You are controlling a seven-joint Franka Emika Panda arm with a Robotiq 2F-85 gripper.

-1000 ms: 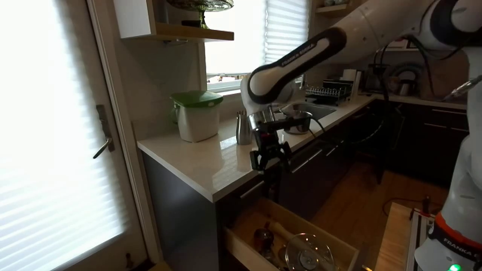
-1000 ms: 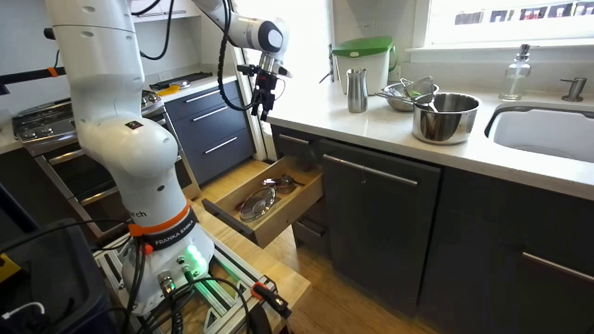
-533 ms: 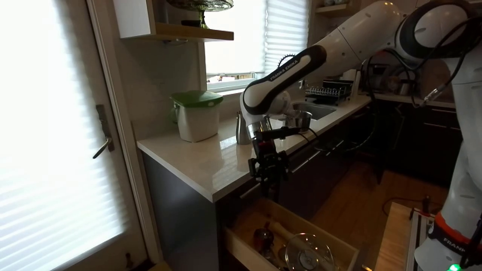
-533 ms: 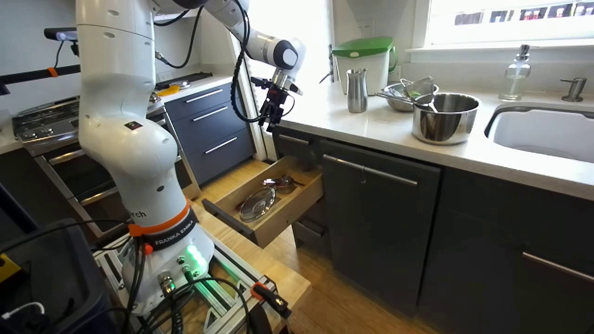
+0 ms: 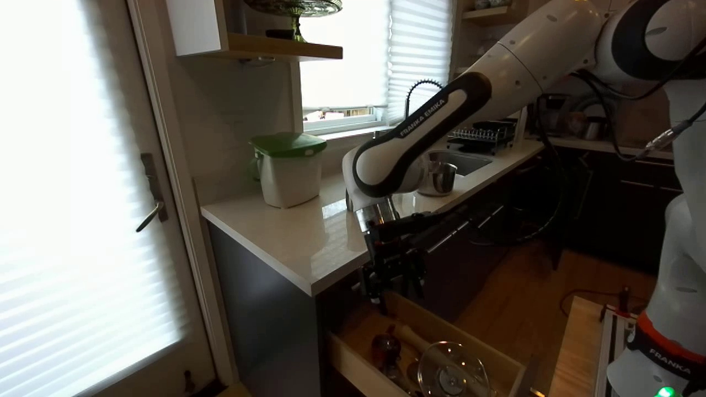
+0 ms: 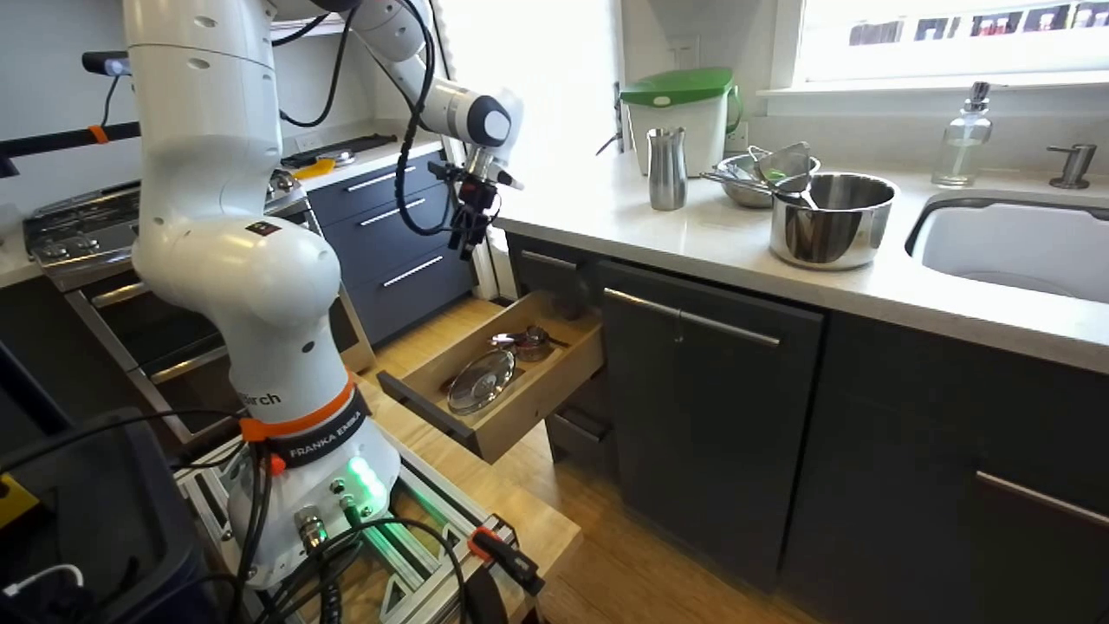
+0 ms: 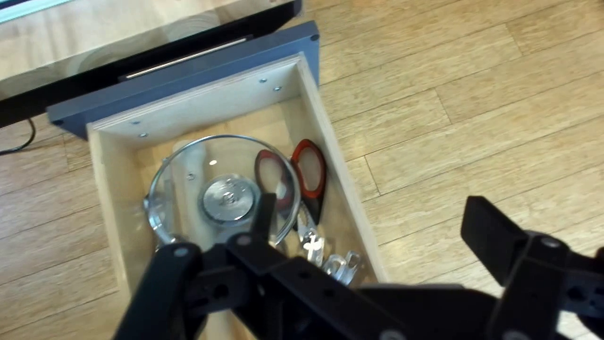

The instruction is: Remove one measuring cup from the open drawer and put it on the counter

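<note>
- Red-brown and glossy, what I take for the measuring cup (image 5: 385, 348) lies in the drawer (image 5: 358, 368), at ten o'clock from the glass lid (image 5: 452, 380) in an exterior view; I cannot pick it out in the wrist view.
- It should be light and stiff, with smooth sides likely to slip; glass or plastic I cannot tell, so a gentle squeeze is wiser.
- The rim looks the best hold, one finger inside, one outside; a dark stem (image 6: 560, 343) at its three o'clock in an exterior view may be its handle.
- The gripper (image 7: 375, 219) hangs above the drawer, jaws wide and holding nothing.
- The lid could chip if knocked; red-handled scissors (image 7: 312, 192) lie at its three o'clock in the wrist view.
- The counter (image 5: 298, 237), eleven o'clock from the cup in an exterior view, calls for a soft, upright set-down.
</note>
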